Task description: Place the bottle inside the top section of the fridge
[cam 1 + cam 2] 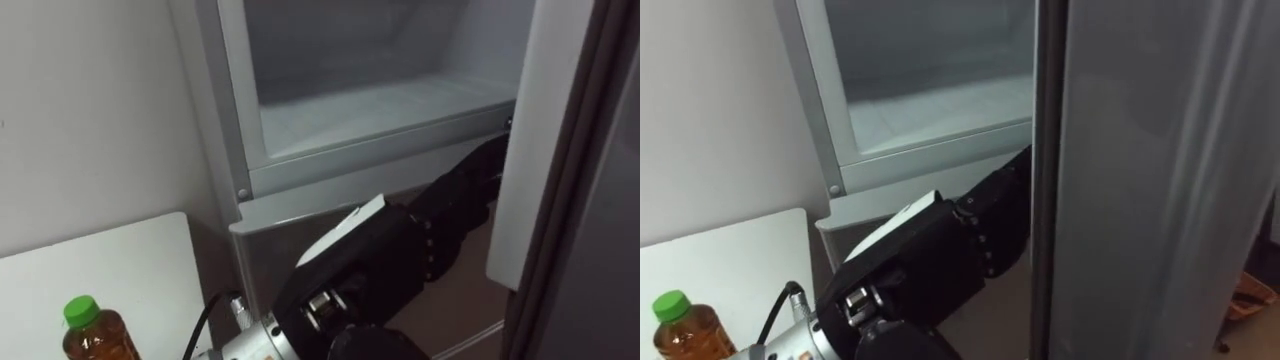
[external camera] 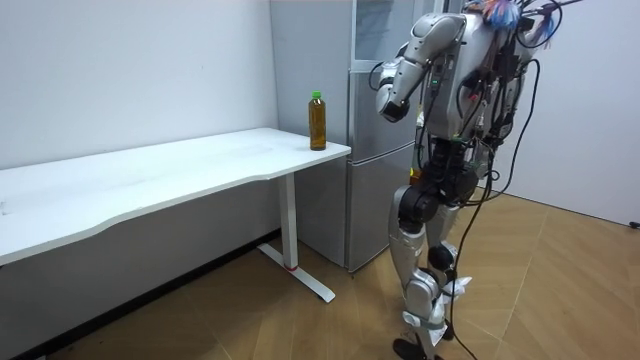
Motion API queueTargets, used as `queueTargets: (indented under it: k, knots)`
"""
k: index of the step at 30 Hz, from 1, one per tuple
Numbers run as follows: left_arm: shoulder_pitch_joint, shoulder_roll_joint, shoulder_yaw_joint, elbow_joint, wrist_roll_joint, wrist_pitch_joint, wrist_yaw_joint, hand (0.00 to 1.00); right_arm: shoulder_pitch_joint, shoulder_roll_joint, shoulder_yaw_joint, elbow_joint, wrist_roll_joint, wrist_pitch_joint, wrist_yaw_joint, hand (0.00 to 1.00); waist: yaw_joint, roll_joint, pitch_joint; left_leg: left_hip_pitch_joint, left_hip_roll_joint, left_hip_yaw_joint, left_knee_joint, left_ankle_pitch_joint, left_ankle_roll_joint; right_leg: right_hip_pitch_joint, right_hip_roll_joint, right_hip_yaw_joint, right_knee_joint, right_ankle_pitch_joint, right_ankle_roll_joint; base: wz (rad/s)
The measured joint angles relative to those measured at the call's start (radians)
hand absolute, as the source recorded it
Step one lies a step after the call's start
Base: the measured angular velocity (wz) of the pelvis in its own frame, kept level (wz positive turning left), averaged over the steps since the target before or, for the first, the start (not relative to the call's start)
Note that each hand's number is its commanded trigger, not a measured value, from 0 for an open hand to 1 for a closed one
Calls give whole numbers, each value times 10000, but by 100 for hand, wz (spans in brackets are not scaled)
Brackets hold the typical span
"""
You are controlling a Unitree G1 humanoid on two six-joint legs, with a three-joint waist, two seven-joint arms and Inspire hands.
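1 bottle on white table beside fridge

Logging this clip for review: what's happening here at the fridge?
The robot stands at the fridge with its upper door open. Its left hand reaches toward that door's edge. The bottle stands untouched on the white table beside the fridge, so it is not inside yet.

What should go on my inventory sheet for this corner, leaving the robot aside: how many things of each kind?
Amber plastic bottle with green cap: 1
White flat-topped table: 1
Silver-grey metal fridge, upper door open: 1
Total: 3
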Motion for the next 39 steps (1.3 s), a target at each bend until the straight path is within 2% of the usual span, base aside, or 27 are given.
queueTargets:
  k: [1, 2, 4, 10, 13, 14, 17, 20, 21, 23, 24, 26, 27, 29, 31, 35, 39]
  knots:
    - [0, -9, 0, 0, -16, 0, -9, 55, 0, -7, -1, 1, 4, 0, 18, 0, -15, 17, -12, 6, 9, 59, 6, 0, 0, -15, 10, 39, 2, 5, -7, -12]
    - [0, -29, 0, 0, -24, 0, -16, 57, 1, -26, -28, 3, -6, 3, 68, 0, -26, 33, -22, 21, 16, 129, 13, 0, 0, -22, 24, 109, 2, 8, -10, -14]
    - [-32, -75, -21, 65, -59, 1, -51, 75, 13, -40, -34, 5, 38, 4, 125, 0, -94, 42, -28, 56, 21, 140, 16, 0, 0, -5, 50, 221, 12, 11, -13, -11]
    - [-214, -160, -27, 279, -94, 2, -7, 91, 15, -58, -22, -24, 60, 17, 202, 0, -92, 46, -33, 64, 46, 202, -41, -21, -28, -115, 187, 401, 98, 102, -19, -8]
    - [-552, -305, -159, 583, -99, 98, 134, 90, 35, -103, -9, -63, 90, 22, 227, 0, -198, 73, -50, 90, 55, 261, -36, -33, -41, -151, 204, 475, 183, 112, -35, -9]
    - [-598, -273, -246, 585, -91, 98, 151, 90, 35, -118, 11, -65, 169, 24, 214, 0, -277, 79, -54, 90, 69, 261, -32, -41, -54, -150, 223, 476, 179, 121, -50, -4]
    - [-741, -406, -273, 803, -77, 38, 450, 84, 93, -234, 66, -42, 383, 24, 196, 0, -341, 135, -87, 158, 140, 406, -29, -84, -125, -155, 330, 634, 169, 154, -104, -15]
    - [-777, -370, -183, 883, -117, -6, 479, 75, 212, -357, 83, -42, 390, 24, 144, 0, -339, 148, -97, 209, 241, 450, 8, -137, -214, -155, 398, 757, 162, 188, -209, -27]
    - [-777, -381, -226, 880, -135, -11, 479, 62, 243, -381, 84, -41, 388, 27, 107, 0, -339, 147, -97, 210, 249, 450, 12, -141, -222, -156, 413, 770, 162, 184, -219, -8]
    - [-782, -468, -281, 882, -131, -54, 546, 51, 325, -428, 81, -31, 380, 32, -56, 0, -355, 148, -96, 224, 244, 456, 29, -155, -255, -156, 483, 872, 167, 160, -258, -2]
    - [-781, -458, -283, 887, -131, -93, 579, 33, 337, -425, 82, -28, 380, 36, -66, 0, -354, 148, -96, 235, 246, 463, 29, -160, -268, -156, 512, 916, 168, 155, -266, -11]
    - [-781, -449, -325, 922, -137, -185, 595, 4, 378, -429, 78, -4, 380, 37, -135, 0, -375, 139, -91, 250, 272, 533, 68, -173, -298, -147, 533, 949, 173, 150, -301, -10]
    - [-784, -483, -341, 941, -149, -185, 623, 0, 379, -431, 73, 15, 381, 36, -145, 0, -403, 139, -90, 250, 273, 534, 70, -171, -300, -147, 532, 946, 173, 147, -305, -3]
    - [-792, -652, -370, 1061, -226, -187, 635, 0, 420, -408, 73, 25, 388, 45, -236, 0, -508, 120, -77, 249, 280, 548, 84, -167, -306, -147, 530, 947, 173, 126, -318, 0]
    - [-802, -653, -420, 1062, -305, -189, 597, 0, 431, -407, 74, 27, 392, 79, -247, 0, -620, 90, -57, 247, 293, 588, 88, -167, -307, -151, 527, 954, 174, 92, -318, -2]
    - [-852, -630, -681, 1063, -384, -188, 318, 0, 521, -382, 80, 25, 387, 220, -326, 0, -626, -8, 8, 190, 352, 653, 132, -168, -310, -193, 530, 974, 175, 89, -321, -3]
    - [-1073, -631, -1056, 1063, -389, -188, 114, 0, 505, -377, 83, 3, 353, 222, -375, 0, -618, -3, 6, -15, 358, 653, 181, -168, -310, -387, 518, 934, 174, 166, -324, -1]
